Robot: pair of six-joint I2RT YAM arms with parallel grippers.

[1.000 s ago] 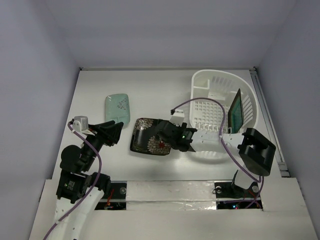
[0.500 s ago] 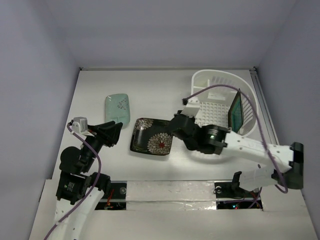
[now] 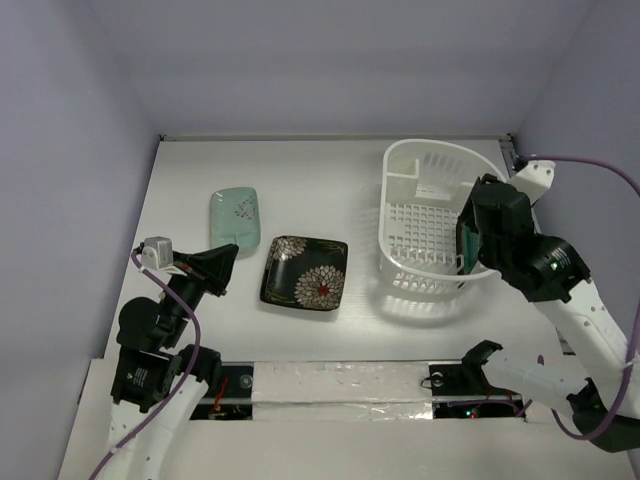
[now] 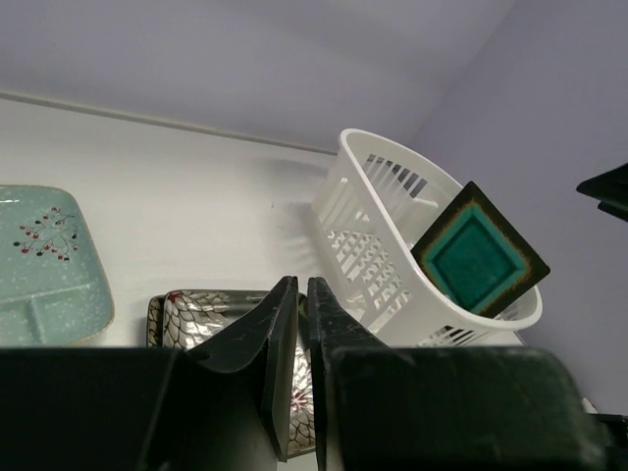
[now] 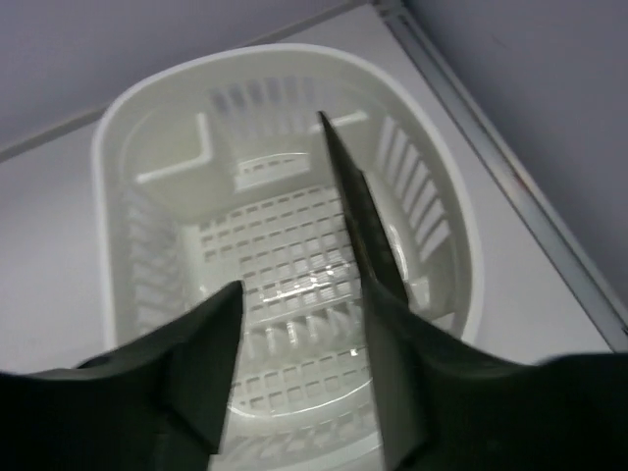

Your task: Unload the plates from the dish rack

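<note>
The right arm (image 3: 530,265) has let go of the flowered plate (image 3: 305,272), which now lies flat on the worktop (image 3: 300,170) beside the mint plate (image 3: 234,214), and has swung right over the rack (image 3: 420,150). So two plates look unloaded. The teal plate (image 4: 478,257) remains, standing on edge against the rack's right wall. The right arm's jaws are wide and empty, with the plate's thin dark rim rising between them (closer to the right finger). The left arm's (image 3: 185,275) jaws are all but closed, holding nothing.
</note>
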